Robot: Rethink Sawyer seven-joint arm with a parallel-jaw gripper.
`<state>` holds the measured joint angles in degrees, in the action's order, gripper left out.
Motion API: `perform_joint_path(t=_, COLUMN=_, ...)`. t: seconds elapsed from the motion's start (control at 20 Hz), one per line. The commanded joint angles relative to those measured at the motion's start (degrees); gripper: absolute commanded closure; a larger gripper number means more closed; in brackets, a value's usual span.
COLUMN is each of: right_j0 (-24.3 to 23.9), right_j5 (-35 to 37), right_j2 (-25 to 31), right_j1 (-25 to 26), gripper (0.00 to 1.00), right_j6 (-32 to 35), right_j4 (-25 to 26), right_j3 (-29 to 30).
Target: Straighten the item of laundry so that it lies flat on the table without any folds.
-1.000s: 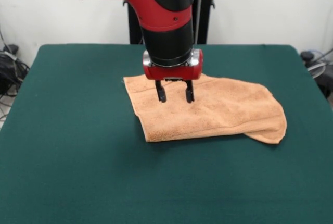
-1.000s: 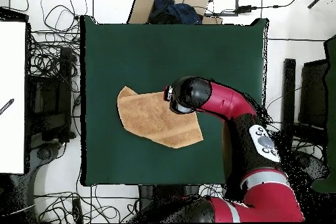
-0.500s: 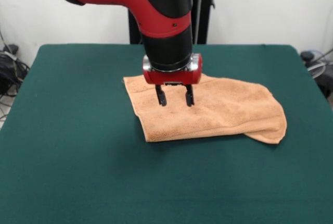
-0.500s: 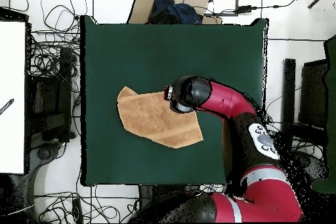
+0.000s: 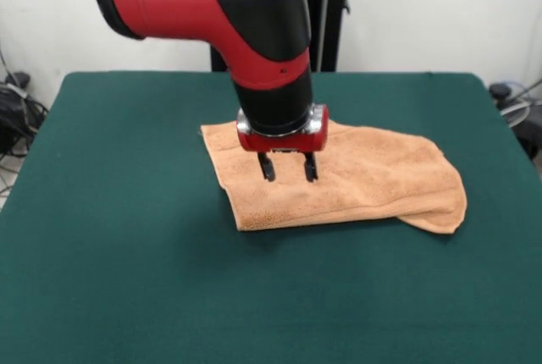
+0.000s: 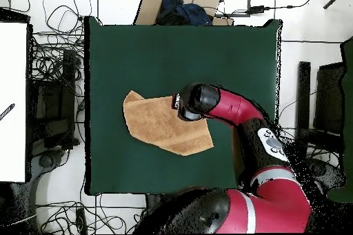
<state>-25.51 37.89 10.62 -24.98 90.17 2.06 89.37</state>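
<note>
Lighting's pretty even and soft in both views, nothing harsh. In the front view the light seems to come from overhead: the arm (image 5: 254, 34) has a dull sheen along its red shell, and the towel (image 5: 339, 178) only drops a thin dark shadow along its near edge onto the table (image 5: 127, 279). Under the gripper (image 5: 289, 168) there's barely any shadow on the cloth. The green felt is matte, so no glare off it. The wall behind the arm is bright without being blown out. From overhead, the white floor around the table reads brightest and the green top stays dark and flat.
</note>
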Motion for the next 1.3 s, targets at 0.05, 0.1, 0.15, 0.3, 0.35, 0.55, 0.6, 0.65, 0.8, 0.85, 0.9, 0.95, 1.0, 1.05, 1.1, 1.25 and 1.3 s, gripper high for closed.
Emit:
perform_joint_path(t=0.05, right_j0=-1.30, right_j5=-1.33, right_j2=6.57, right_j1=4.41, gripper=0.00, right_j6=0.34, right_j4=-0.04, right_j3=-2.14)
perform_joint_path(t=0.1, right_j0=-1.41, right_j5=-1.56, right_j2=6.67, right_j1=4.67, gripper=0.00, right_j6=0.31, right_j4=0.01, right_j3=-2.19)
perform_joint_path(t=0.15, right_j0=-1.45, right_j5=-1.40, right_j2=6.68, right_j1=4.94, gripper=0.00, right_j6=0.15, right_j4=0.11, right_j3=-2.54)
perform_joint_path(t=0.3, right_j0=-1.73, right_j5=-0.48, right_j2=6.88, right_j1=5.86, gripper=0.00, right_j6=-0.32, right_j4=0.15, right_j3=-3.56)
perform_joint_path(t=0.35, right_j0=-1.97, right_j5=-0.18, right_j2=7.10, right_j1=6.15, gripper=0.00, right_j6=-0.49, right_j4=0.04, right_j3=-3.67)
perform_joint_path(t=0.55, right_j0=-2.86, right_j5=-0.44, right_j2=8.11, right_j1=7.09, gripper=0.00, right_j6=-0.52, right_j4=-0.39, right_j3=-3.58)
perform_joint_path(t=0.6, right_j0=-3.23, right_j5=-0.75, right_j2=8.56, right_j1=7.42, gripper=0.00, right_j6=-0.51, right_j4=-0.53, right_j3=-3.42)
perform_joint_path(t=0.65, right_j0=-3.27, right_j5=-0.72, right_j2=8.65, right_j1=8.14, gripper=0.00, right_j6=-0.56, right_j4=-0.47, right_j3=-4.21)
perform_joint_path(t=0.8, right_j0=-3.65, right_j5=-0.78, right_j2=9.18, right_j1=8.72, gripper=0.00, right_j6=-0.60, right_j4=-0.35, right_j3=-4.61)
perform_joint_path(t=0.85, right_j0=-3.82, right_j5=-0.94, right_j2=9.27, right_j1=8.39, gripper=0.00, right_j6=-0.47, right_j4=-0.20, right_j3=-4.03)
perform_joint_path(t=0.9, right_j0=-3.87, right_j5=-0.75, right_j2=9.31, right_j1=8.25, gripper=0.00, right_j6=-0.42, right_j4=-0.08, right_j3=-4.03)
perform_joint_path(t=0.95, right_j0=-3.96, right_j5=-0.75, right_j2=9.43, right_j1=8.34, gripper=0.00, right_j6=-0.36, right_j4=-0.03, right_j3=-4.08)
perform_joint_path(t=1.0, right_j0=-4.05, right_j5=-0.76, right_j2=9.56, right_j1=8.44, gripper=0.00, right_j6=-0.30, right_j4=0.02, right_j3=-4.13)
perform_joint_path(t=1.05, right_j0=-4.14, right_j5=-0.77, right_j2=9.68, right_j1=8.54, gripper=0.00, right_j6=-0.23, right_j4=0.06, right_j3=-4.18)
perform_joint_path(t=1.1, right_j0=-4.14, right_j5=-0.83, right_j2=9.71, right_j1=8.58, gripper=0.00, right_j6=-0.24, right_j4=0.15, right_j3=-4.21)
perform_joint_path(t=1.25, right_j0=-4.24, right_j5=-1.04, right_j2=9.78, right_j1=8.21, gripper=0.00, right_j6=-0.09, right_j4=0.16, right_j3=-3.62)
perform_joint_path(t=1.3, right_j0=-4.36, right_j5=-1.13, right_j2=9.87, right_j1=8.14, gripper=0.00, right_j6=-0.12, right_j4=0.14, right_j3=-3.41)
